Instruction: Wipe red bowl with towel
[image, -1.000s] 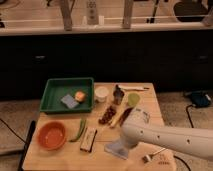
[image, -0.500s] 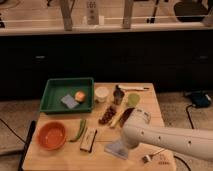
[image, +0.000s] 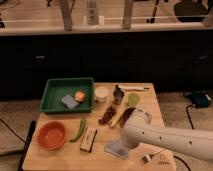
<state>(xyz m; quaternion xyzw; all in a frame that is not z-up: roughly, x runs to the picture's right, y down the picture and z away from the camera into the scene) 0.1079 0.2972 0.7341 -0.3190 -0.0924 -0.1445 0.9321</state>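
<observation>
The red bowl (image: 51, 135) sits empty at the table's front left. The towel (image: 116, 149), a small pale grey-blue cloth, lies flat near the table's front edge, right of the middle. My white arm (image: 165, 137) reaches in from the lower right. Its gripper (image: 126, 142) is down at the towel's right edge, mostly hidden behind the wrist. The gripper is well to the right of the bowl.
A green tray (image: 52, 95) at the back left holds a blue sponge (image: 70, 101) and an orange (image: 80, 95). A green pepper (image: 79, 130), snack bar (image: 89, 139), white cup (image: 101, 94), green cup (image: 133, 99) and dark grapes (image: 106, 115) lie mid-table.
</observation>
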